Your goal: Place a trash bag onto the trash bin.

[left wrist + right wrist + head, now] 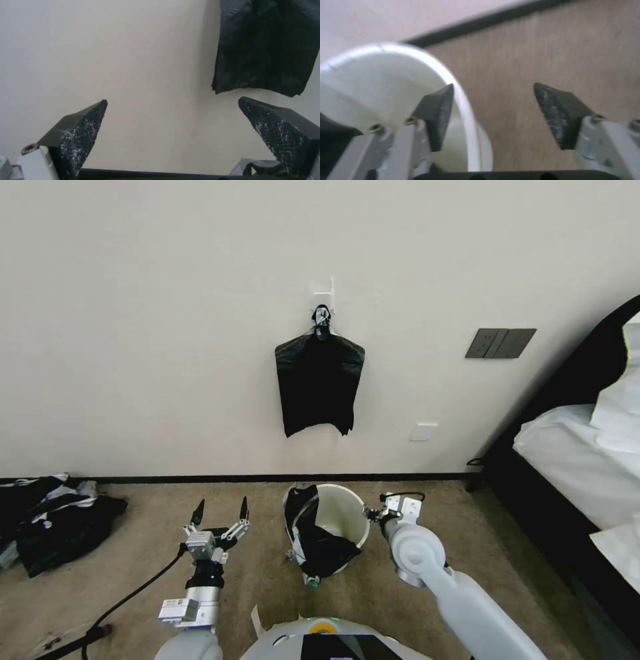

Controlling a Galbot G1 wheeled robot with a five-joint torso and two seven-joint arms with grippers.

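While the trash bag [313, 540] drapes over the left rim of the trash bin [347, 507], your right gripper [493, 112] straddles the bare right rim, fingers spread and empty. Your left gripper [220, 513], also agape, hovers beside the bag, farther off.

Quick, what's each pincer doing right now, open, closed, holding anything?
Left pincer: open, empty, raised beside the trash bin.
Right pincer: open, empty, straddling the bin's rim.
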